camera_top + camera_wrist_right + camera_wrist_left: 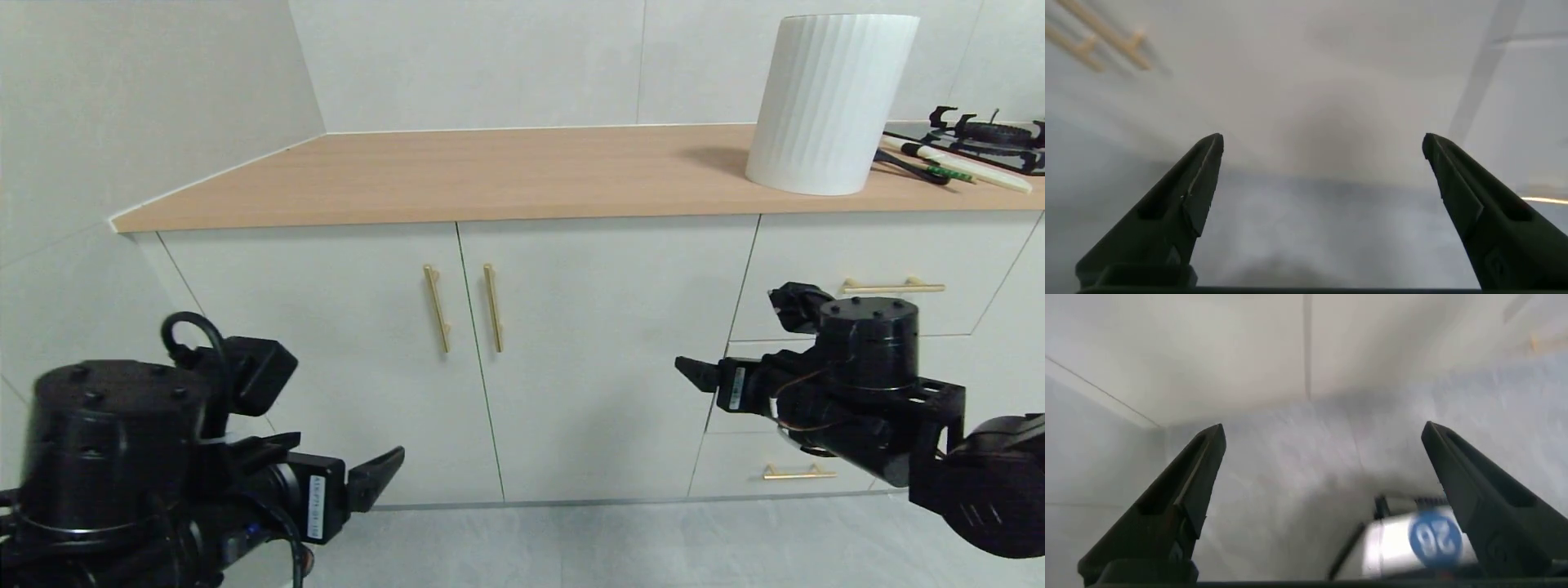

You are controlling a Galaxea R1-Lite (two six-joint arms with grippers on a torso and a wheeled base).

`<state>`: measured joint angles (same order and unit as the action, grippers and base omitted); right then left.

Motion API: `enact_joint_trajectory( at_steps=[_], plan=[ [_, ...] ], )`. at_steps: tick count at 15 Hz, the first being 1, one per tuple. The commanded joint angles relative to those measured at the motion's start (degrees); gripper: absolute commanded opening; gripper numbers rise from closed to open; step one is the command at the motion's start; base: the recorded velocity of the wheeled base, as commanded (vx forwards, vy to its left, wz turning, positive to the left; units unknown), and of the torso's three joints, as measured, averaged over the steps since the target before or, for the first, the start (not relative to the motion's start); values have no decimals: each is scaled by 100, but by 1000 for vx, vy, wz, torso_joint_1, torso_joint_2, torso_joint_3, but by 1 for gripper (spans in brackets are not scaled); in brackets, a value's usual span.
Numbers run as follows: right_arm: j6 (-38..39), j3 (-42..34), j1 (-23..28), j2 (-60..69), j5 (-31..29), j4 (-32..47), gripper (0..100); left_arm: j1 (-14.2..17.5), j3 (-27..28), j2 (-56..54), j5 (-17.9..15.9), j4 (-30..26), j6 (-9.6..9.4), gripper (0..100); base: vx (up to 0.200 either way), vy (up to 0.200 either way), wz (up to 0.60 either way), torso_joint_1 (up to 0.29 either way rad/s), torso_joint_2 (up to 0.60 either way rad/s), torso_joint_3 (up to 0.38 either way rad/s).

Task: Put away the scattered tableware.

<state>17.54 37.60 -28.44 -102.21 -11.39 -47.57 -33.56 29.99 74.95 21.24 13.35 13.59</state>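
Low at eight o'clock, the left gripper (1323, 457) hangs spread wide, empty; at four o'clock the right gripper (1323, 163) gapes likewise. At one o'clock a white container (829, 102) stands on the countertop (490, 175), utensils (980, 171) lying beside it at two.

Lighting: bright, even and diffuse across countertop (490, 171) and cabinet doors (604, 351). Shadows: one soft patch on the wood just left of the white ribbed container (829, 102); light comes from its right. Distortion: container and door seams lean toward the edges.
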Motion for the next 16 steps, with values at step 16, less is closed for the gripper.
enact_joint_trajectory(
  at_steps=[16],
  plan=[
    [-2572, -2810, 1754, 8217, -1542, 1935, 100, 2187, -1136, -6141, -155, -1273, -1667, 100, 0, 0, 0, 0, 0, 0]
  ],
)
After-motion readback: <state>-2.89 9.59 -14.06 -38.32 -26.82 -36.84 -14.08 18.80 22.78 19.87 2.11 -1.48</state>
